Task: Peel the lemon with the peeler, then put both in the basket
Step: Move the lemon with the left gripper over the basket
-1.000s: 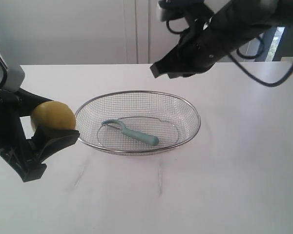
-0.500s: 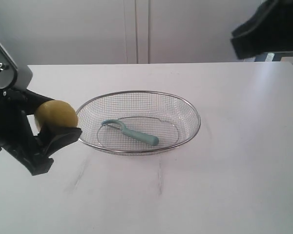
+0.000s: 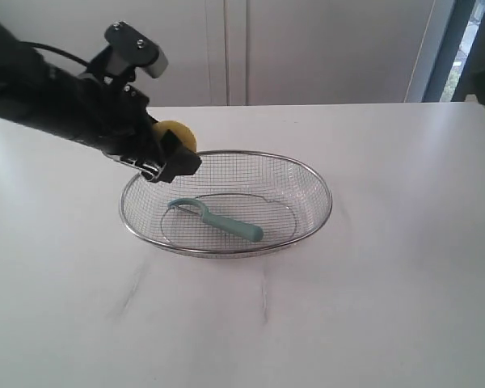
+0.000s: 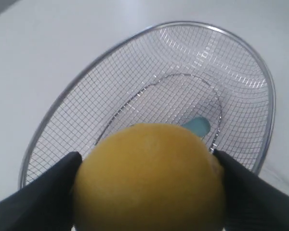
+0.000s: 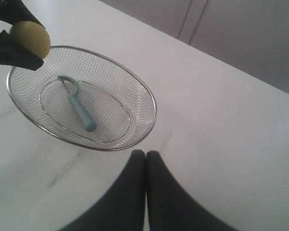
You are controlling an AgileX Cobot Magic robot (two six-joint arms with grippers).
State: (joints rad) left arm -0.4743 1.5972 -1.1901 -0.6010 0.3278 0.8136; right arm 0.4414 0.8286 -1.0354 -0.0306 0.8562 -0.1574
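Lemon held over the basket rim, peeler lying inside

A white bench (image 3: 388, 307) carries the scene. The basket (image 3: 330, 198) sits on it near the middle, a wide oval of silver wire mesh with a thick metal rim, its long axis running left to right.

The left arm reaches in from the far left, and the left gripper (image 3: 174, 153) is at the basket's far-left edge. It is clamped on the lemon (image 3: 178, 133), with one dark finger on each side of the fruit. In the left wrist view the lemon (image 4: 149, 178) fills the lower part of the picture between the two fingers (image 4: 43, 192), with the mesh bowl spread out beyond it. The fruit is clear of the bench and sits above the rim at that corner. Whether it touches the wire cannot be told.

The right gripper (image 5: 145, 159) shows only in the right wrist view. It hangs well above the bench on the basket's near-right side, its two fingers pressed together along their length, clenched on itself.

The peeler (image 3: 226, 223) lies flat on the basket's mesh floor. Its curved head points to the left and its pale teal handle runs toward the near right. It is well apart from both grippers, and the lemon is up and to the left of its head
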